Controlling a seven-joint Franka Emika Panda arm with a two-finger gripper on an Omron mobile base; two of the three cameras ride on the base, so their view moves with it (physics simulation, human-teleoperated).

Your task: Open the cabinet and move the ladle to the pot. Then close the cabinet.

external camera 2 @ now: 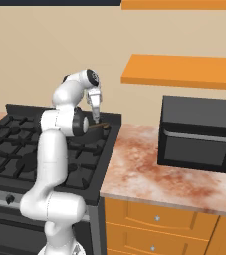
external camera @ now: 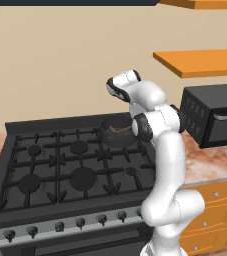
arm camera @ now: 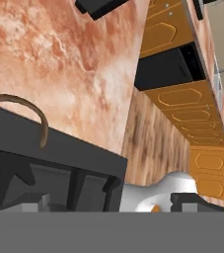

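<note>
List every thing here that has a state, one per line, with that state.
ladle: lying in the pot, handle toward the rim
pot: on the stove's back right burner, holding the ladle
hand: above the pot, open, holding nothing
stove: no flame visible
microwave: door shut

arm: rises upright, elbow bent, forearm reaching forward | wrist: bent down | gripper (external camera 2: 95, 118): points straight down, fingers hanging low, jaw spread unclear
</note>
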